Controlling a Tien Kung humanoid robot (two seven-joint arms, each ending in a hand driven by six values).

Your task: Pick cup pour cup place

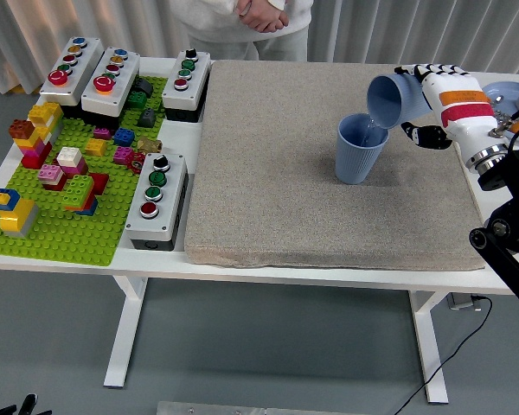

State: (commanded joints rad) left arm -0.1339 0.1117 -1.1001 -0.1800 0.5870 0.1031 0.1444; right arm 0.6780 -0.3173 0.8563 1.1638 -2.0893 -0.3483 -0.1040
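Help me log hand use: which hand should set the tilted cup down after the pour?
Right. The right hand already grips the tilted cup over the upright cup on the mat; the left hand is out of view.
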